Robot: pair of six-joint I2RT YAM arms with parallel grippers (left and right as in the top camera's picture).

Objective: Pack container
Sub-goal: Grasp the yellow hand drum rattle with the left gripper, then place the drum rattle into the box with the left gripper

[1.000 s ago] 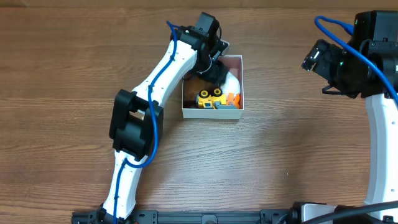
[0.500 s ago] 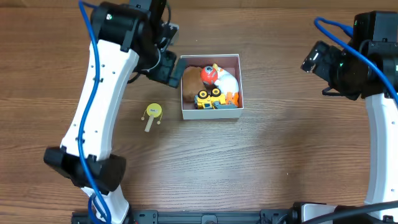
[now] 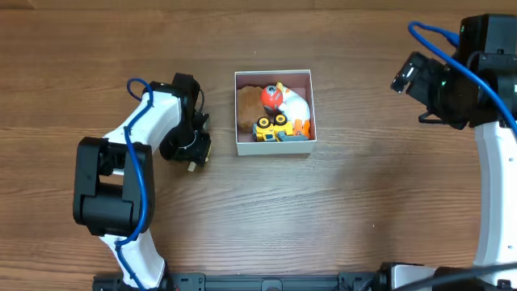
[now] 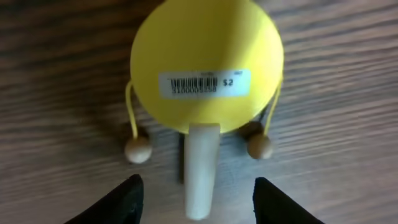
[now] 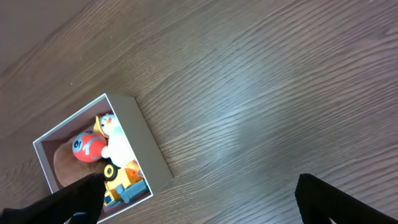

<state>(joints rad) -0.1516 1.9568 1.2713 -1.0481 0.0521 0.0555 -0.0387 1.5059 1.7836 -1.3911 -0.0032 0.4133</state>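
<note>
The left gripper [image 4: 200, 198] is held low with its jaws set wide apart, nothing clasped, so that the wooden handle [image 4: 201, 163] of the yellow pellet drum [image 4: 207, 59] is straddled, apparently for a pick-up. The container [image 3: 273, 147], already loaded with a yellow toy truck [image 3: 273, 127] and other toys, is found at three o'clock of the drum. The right gripper [image 5: 205, 202] is parked, spread and empty, well apart at two o'clock.

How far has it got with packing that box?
Nearly done, it seems. A yellow truck and a red-and-white toy already lie in the container. The left gripper hangs open over a yellow drum on the table, fingers either side of its handle. That drum has yet to be gripped and boxed. The right gripper is open and empty.
</note>
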